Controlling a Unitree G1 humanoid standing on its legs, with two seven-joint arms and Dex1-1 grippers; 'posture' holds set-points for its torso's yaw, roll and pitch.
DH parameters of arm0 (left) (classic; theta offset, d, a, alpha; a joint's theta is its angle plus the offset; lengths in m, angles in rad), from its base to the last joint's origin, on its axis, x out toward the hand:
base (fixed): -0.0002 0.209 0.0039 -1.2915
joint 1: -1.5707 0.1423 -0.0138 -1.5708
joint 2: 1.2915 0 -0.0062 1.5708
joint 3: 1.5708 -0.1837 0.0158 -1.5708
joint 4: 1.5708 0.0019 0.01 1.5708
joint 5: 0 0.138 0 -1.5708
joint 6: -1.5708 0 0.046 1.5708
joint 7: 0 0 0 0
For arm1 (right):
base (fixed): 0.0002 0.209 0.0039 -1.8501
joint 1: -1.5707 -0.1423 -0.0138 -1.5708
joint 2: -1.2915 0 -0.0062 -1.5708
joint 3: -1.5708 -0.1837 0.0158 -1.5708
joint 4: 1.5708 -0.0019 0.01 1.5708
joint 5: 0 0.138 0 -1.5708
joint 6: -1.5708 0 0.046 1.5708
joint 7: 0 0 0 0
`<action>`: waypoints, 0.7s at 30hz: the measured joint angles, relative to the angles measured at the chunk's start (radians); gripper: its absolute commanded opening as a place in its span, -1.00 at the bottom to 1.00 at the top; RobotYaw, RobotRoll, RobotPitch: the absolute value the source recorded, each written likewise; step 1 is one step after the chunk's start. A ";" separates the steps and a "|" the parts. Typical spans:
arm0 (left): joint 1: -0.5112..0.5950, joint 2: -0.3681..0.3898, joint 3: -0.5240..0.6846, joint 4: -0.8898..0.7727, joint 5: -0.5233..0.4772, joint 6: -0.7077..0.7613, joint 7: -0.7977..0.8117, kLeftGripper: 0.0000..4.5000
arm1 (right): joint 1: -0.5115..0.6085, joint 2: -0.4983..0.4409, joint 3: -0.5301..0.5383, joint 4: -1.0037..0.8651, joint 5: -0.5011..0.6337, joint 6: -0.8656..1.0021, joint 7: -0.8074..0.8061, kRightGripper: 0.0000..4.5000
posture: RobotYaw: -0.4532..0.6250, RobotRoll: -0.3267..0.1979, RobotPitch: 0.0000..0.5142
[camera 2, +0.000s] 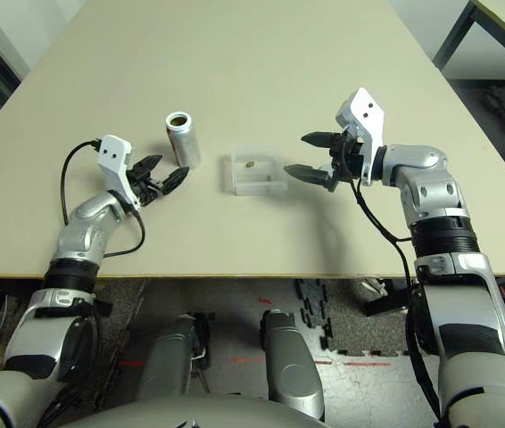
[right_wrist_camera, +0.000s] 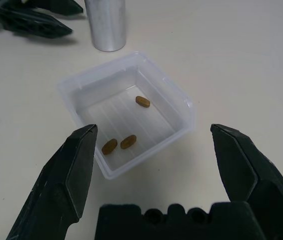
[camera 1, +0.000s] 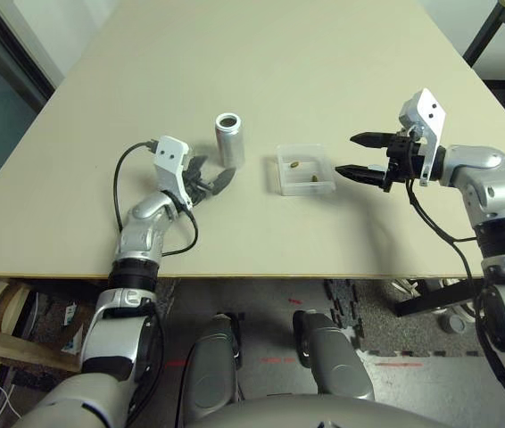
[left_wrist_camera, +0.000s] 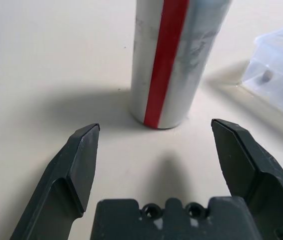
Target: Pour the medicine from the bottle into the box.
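Brown pills (right_wrist_camera: 127, 141), three of them, are seen lying inside the clear plastic box (right_wrist_camera: 176, 95), which sits just ahead of the right end effector (camera 1: 360, 155) and apart from it. That end effector is spread wide and nothing is held in it. The silver bottle (camera 1: 230, 139) with its red stripe is set upright on the counter (camera 1: 306, 53), just ahead of the left end effector (camera 1: 210, 180), whose black fingers (left_wrist_camera: 79, 160) are likewise held wide and are not touching it. The bottle's mouth is turned upward; whether anything remains inside cannot be told. The pour is judged to be done, since the medicine is in the box and the bottle is released; little appears to be left beyond clearing the arms.
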 measured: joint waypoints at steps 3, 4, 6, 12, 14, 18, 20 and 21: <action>0.027 0.022 0.017 -0.099 -0.040 0.046 -0.002 0.99 | 0.000 0.003 0.000 0.002 0.000 -0.005 -0.006 1.00 | -0.44 0.25 -0.47; 0.040 0.033 0.026 -0.133 -0.054 0.063 -0.002 0.99 | 0.000 0.004 -0.002 0.002 0.000 -0.007 -0.011 1.00 | -0.43 0.25 -0.46; 0.066 0.062 0.054 -0.196 -0.082 0.093 -0.001 0.99 | 0.001 0.004 -0.009 0.002 0.002 -0.009 -0.026 1.00 | -0.43 0.25 -0.46; 0.076 0.133 0.133 -0.271 -0.150 0.167 0.026 0.99 | 0.013 0.004 -0.075 -0.001 0.031 -0.008 -0.082 1.00 | -0.42 0.25 -0.44; 0.074 0.171 0.170 -0.261 -0.158 0.180 0.041 0.99 | 0.030 0.001 -0.113 -0.010 0.045 -0.005 -0.115 1.00 | -0.42 0.25 -0.43; 0.027 0.239 0.233 -0.171 -0.161 0.179 0.068 0.99 | 0.055 -0.010 -0.168 -0.016 0.065 0.002 -0.176 1.00 | -0.43 0.25 -0.42; -0.017 0.264 0.239 -0.100 -0.154 0.164 0.079 0.99 | 0.063 -0.011 -0.197 -0.017 0.068 0.002 -0.216 1.00 | -0.43 0.25 -0.41; -0.041 0.276 0.240 -0.056 -0.148 0.150 0.085 0.99 | 0.067 -0.012 -0.212 -0.017 0.069 0.001 -0.237 1.00 | -0.44 0.25 -0.41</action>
